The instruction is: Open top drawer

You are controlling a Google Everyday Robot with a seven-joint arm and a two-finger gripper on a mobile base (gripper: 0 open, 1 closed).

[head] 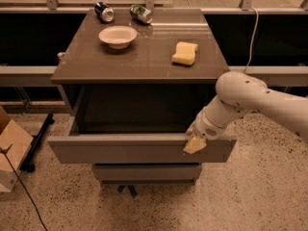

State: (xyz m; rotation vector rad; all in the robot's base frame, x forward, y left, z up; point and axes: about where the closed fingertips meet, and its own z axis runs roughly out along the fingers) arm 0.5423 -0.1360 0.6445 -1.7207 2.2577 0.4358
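The top drawer is the wide grey-brown front of the cabinet. It stands pulled out toward me, and its dark inside shows behind the front. My gripper sits at the top edge of the drawer front near its right end, touching it. The white arm reaches in from the right. A narrower drawer front below is pushed in.
On the cabinet top are a white bowl, a yellow sponge and two cans. A cardboard box and a black bar lie on the floor at left. A rail and glass run behind.
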